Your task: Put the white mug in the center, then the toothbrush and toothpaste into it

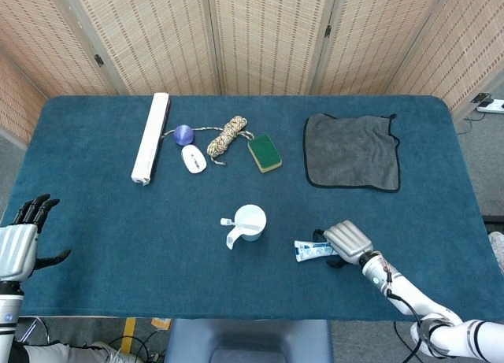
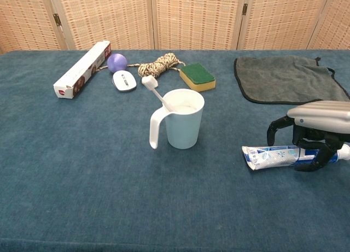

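The white mug (image 1: 250,222) (image 2: 184,125) stands upright mid-table, handle toward the front left. The toothbrush (image 2: 154,89) leans in it, its head (image 1: 226,221) sticking out to the left. The toothpaste tube (image 1: 309,250) (image 2: 271,156) lies flat on the cloth to the right of the mug. My right hand (image 1: 347,240) (image 2: 313,136) is cupped low over the tube's cap half, fingers on the far side and thumb on the near side, without a clear grip. My left hand (image 1: 17,248) hovers at the table's front left corner with fingers spread, holding nothing.
Along the back lie a long white box (image 1: 150,138), a purple ball (image 1: 183,134), a white computer mouse (image 1: 193,158), a coiled rope (image 1: 227,136) and a green sponge (image 1: 264,153). A grey cloth (image 1: 351,151) is spread at the back right.
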Tool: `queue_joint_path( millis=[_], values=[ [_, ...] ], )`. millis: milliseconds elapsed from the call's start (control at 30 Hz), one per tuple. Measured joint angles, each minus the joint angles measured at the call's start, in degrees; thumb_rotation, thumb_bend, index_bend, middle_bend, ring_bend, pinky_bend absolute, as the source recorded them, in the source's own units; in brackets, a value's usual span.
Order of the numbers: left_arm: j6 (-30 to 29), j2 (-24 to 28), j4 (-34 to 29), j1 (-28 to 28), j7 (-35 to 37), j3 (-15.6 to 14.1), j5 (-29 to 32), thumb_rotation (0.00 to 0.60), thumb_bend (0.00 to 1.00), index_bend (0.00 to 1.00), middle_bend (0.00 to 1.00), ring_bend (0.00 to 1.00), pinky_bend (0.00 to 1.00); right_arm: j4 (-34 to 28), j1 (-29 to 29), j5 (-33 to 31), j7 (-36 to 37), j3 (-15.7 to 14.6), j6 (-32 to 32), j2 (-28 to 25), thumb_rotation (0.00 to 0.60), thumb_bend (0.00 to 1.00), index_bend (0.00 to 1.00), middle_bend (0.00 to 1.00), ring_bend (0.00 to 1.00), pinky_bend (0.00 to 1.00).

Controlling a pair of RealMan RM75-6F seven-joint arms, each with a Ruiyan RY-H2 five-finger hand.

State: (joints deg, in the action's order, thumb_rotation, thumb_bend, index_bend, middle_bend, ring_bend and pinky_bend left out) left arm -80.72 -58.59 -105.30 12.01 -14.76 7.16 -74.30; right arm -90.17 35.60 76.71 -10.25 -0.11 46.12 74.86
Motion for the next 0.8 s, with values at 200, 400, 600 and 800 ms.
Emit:
queue_joint_path(
  millis=[200, 400, 600, 800],
  values=[
    [0.16, -0.02, 0.32, 0.00, 0.42, -0.06, 0.00, 0.600, 0.12, 0.18, 0.14, 0.15, 0.55, 0.99, 0.68, -0.62, -1.14, 0.35, -0.38, 1.72, 0.600, 0.24, 0.41, 0.93, 1.00, 0.97],
    [0.22, -0.11, 0.62, -0.24, 0.81, -0.30, 0.07, 0.600, 0.12, 0.18, 0.14, 0.15, 0.55, 2.11, 0.95, -1.04, -2.30, 0.58, 0.05, 3.47, 0.600, 0.26, 0.46, 0.93, 1.00, 0.97],
    [0.04, -0.12, 0.88, -0.51, 1.26, -0.39, 0.09, 0.600, 0.12, 0.18, 0.14, 0.15, 0.55, 3.10, 0.65, -0.24, -2.76, 0.70, 1.99, 5.18, 0.600, 0.37, 0.60, 0.94, 1.00, 0.97],
    [-0.05, -0.03, 1.00, -0.63, 1.43, -0.37, 0.13, 0.600, 0.12, 0.18, 0.14, 0.15, 0.55, 2.69, 0.05, 1.85, 2.65, 1.35, 4.22, 5.29, 0.600, 0.46, 0.70, 0.98, 1.00, 0.98]
  ],
)
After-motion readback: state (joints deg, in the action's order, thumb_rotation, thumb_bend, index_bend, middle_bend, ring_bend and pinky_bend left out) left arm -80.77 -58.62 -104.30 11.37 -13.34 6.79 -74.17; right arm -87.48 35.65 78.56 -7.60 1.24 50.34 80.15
